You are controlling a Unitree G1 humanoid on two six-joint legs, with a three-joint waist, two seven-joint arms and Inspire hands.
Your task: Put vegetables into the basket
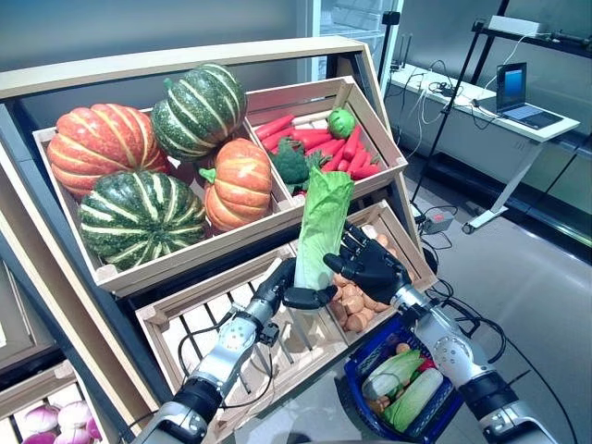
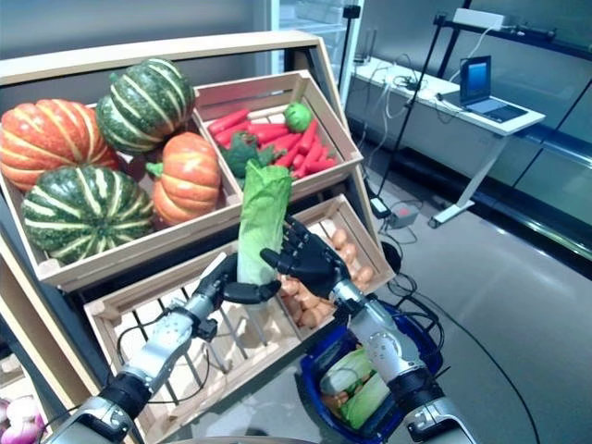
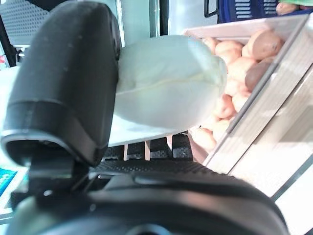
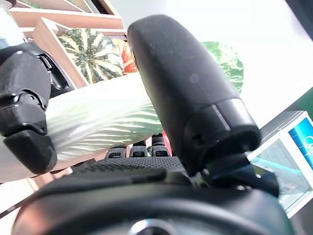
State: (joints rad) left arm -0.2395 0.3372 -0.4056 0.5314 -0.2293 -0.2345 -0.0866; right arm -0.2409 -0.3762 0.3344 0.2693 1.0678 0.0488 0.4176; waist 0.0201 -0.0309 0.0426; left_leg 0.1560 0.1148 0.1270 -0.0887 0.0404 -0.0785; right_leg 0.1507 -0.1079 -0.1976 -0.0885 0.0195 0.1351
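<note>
- Left eye view: napa cabbage (image 1: 323, 225) stands upright in mid-air in front of the produce shelf, above the lower crates, pale stem end down, green leaf end up.
- left hand (image 1: 298, 294) grips the cabbage at its base, thumb and fingers curled round the white stem; left wrist view shows the stem pinched against the thumb.
- right hand (image 1: 370, 265) is right beside the cabbage at mid-height, fingers spread and lightly bent; right wrist view shows the leafy body lying between its thumb and fingers, not clamped.
- blue basket (image 1: 362, 373) hangs low by the right forearm, holding another cabbage (image 1: 413, 399), a pale green vegetable and some small brown items.
- Behind the hands: lower crate of potatoes (image 1: 353, 301); the slatted crate (image 1: 215, 326) next to it shows bare slats.
- Upper shelf: crate with green-striped and orange pumpkins (image 1: 139, 217); neighbouring crate holds red carrots (image 1: 350, 154), broccoli (image 1: 290, 164) and a round green vegetable.
- Far right: desk with a laptop (image 1: 520, 97).
</note>
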